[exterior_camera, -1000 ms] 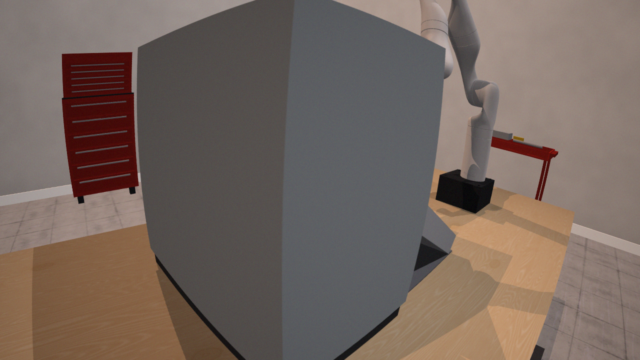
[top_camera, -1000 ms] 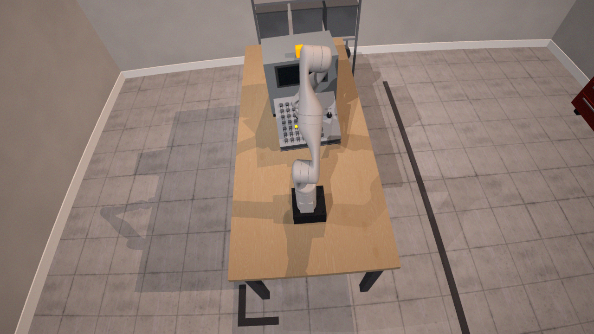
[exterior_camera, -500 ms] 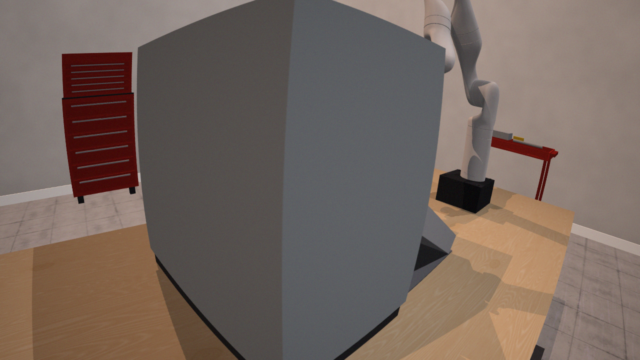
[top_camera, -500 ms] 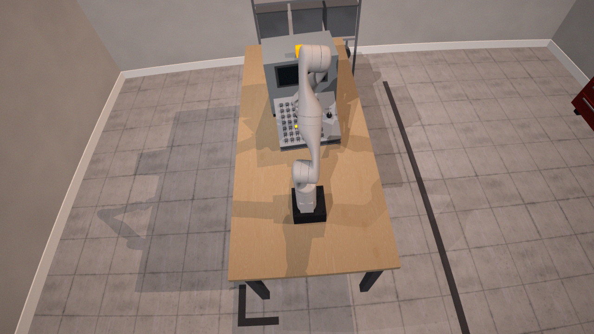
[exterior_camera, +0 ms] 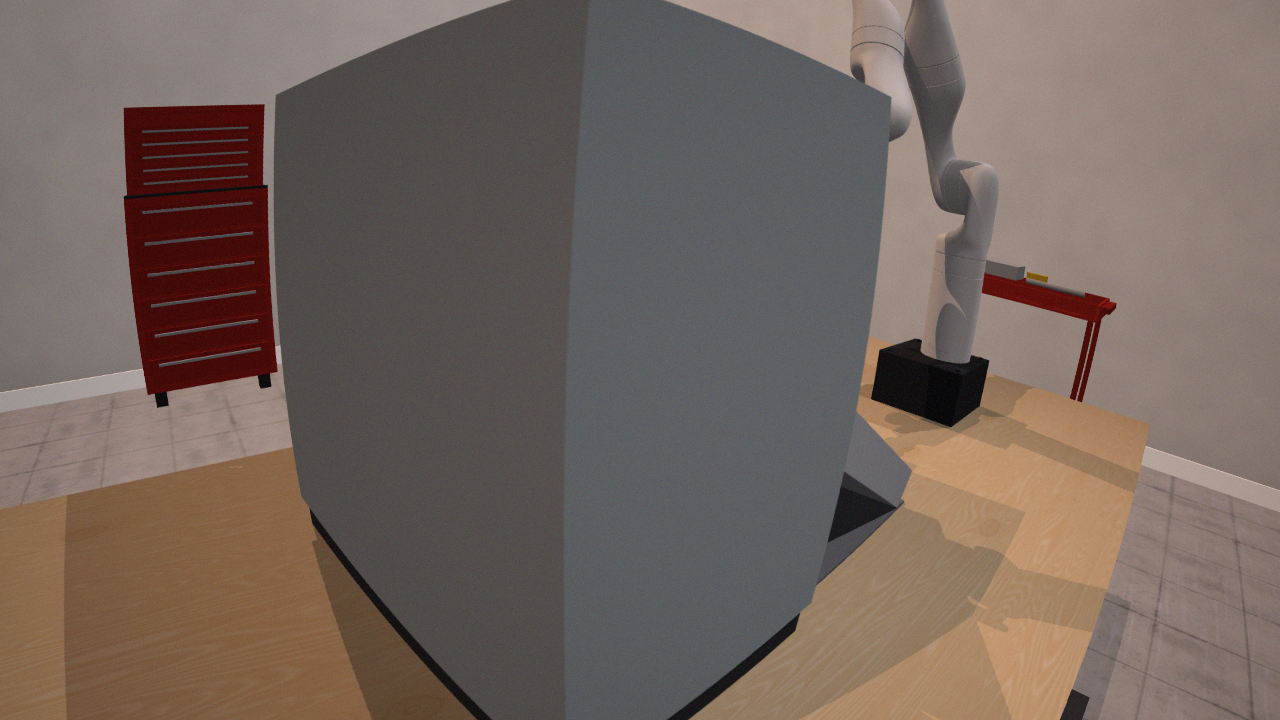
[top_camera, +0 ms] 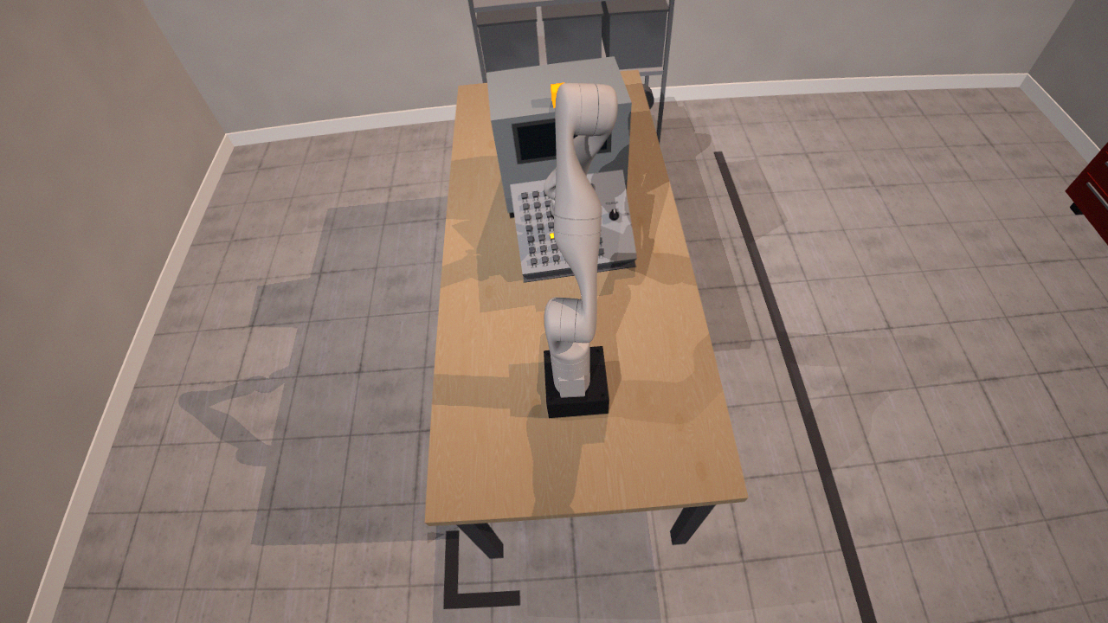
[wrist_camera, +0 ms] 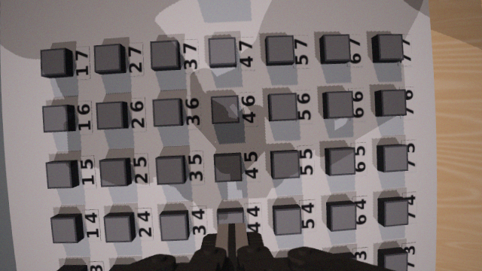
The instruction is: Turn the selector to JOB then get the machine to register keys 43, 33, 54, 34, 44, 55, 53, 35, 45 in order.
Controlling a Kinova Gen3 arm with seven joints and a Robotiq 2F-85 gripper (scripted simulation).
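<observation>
Left side of the floor: dark L-shaped floor marking [top_camera: 451,573] just off the near left table leg. Wood-top table [top_camera: 479,457] [exterior_camera: 1065,447] mid-scene. At its far end, gray machine cabinet [top_camera: 526,93] [exterior_camera: 707,304] with a dark screen [top_camera: 534,142], partly behind the arm. Keypad console [top_camera: 572,274] in front of the cabinet, key grid on the left part. 1 key glows yellow [top_camera: 552,235], just left of the arm; its label is too small to read. Kinova Gen3 arm [top_camera: 576,201] [exterior_camera: 953,295] reaches far over the console from a black base [top_camera: 596,407] [exterior_camera: 904,385]. Mode selector [top_camera: 613,215], black knob, on the console right of the keys; setting unreadable.

Wrist view, left to right: key 35 [wrist_camera: 170,169] and key 34 [wrist_camera: 174,225]; key 45 [wrist_camera: 228,167] and key 44 [wrist_camera: 230,215]; key 55 [wrist_camera: 285,164] and key 54 [wrist_camera: 287,220]. Keys 33, 43, 53 mostly hidden behind the gripper [wrist_camera: 232,226]. Gripper narrow, 2 fingers together, nothing between; tips overlap key 44 in view, contact can't be told.

Far right: red drawer cabinet [top_camera: 1098,189] [exterior_camera: 201,286], well apart from the table, past the dark floor line [top_camera: 782,341].
</observation>
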